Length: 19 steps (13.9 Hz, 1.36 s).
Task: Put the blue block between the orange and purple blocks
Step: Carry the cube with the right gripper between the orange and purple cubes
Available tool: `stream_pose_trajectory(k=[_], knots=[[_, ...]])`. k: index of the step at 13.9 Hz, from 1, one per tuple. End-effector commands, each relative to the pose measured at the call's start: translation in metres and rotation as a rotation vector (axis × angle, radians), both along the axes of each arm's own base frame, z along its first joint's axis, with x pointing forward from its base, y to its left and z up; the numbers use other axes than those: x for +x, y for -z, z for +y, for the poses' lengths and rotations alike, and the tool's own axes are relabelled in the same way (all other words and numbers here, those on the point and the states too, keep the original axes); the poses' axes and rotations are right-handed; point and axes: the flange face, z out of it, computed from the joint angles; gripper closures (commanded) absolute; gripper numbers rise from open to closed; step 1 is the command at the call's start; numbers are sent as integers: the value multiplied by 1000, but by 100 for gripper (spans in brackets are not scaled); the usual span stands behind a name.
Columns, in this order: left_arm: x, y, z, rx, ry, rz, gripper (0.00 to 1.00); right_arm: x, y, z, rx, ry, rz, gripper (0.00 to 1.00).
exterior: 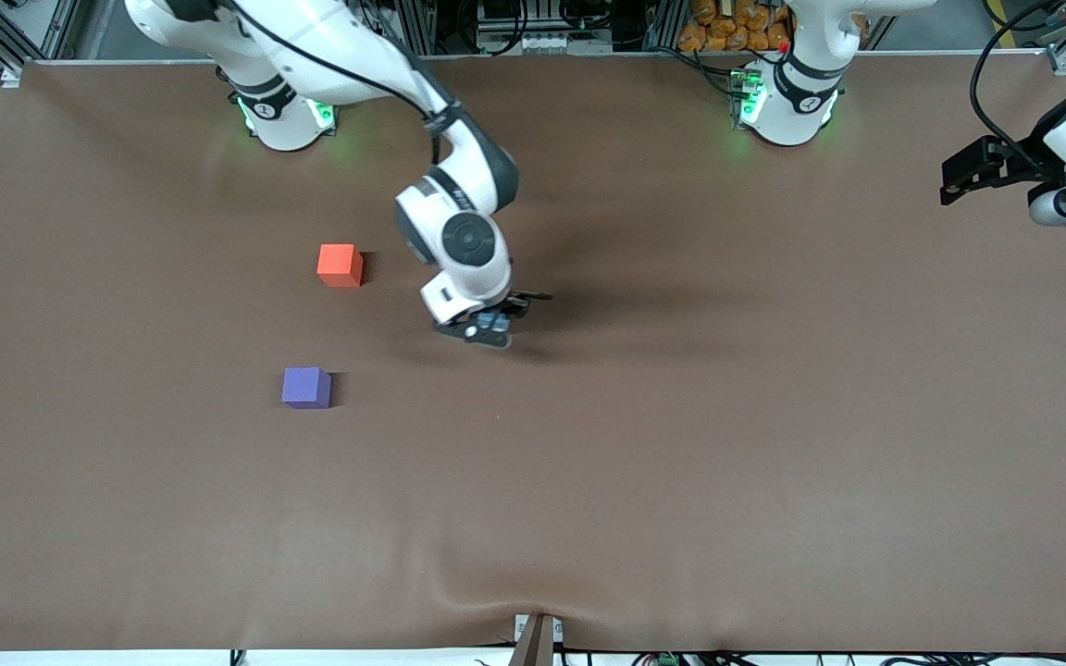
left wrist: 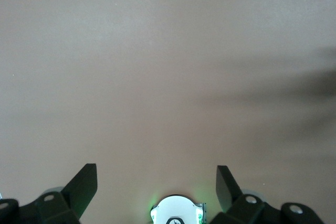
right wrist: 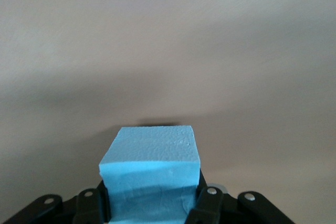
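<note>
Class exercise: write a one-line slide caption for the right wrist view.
Right gripper shut on the blue block, held above the bare brown table.

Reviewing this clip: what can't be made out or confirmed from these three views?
- Blue block: in the front view the right gripper and wrist cover nearly all of it.
- Exactly how high the block is lifted off the table: unclear in any view.
- Orange block and purple block: outside both wrist views.
- Left gripper: open, waiting at the front view's edge, arm cut off.
</note>
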Motion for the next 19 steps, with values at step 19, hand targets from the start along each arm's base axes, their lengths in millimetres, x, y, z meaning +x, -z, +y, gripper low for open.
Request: stream_pose_trajectory(k=[19], knots=[[-1, -6, 11, -16, -4, 8, 0, -7, 27, -297, 140, -157, -37, 100]])
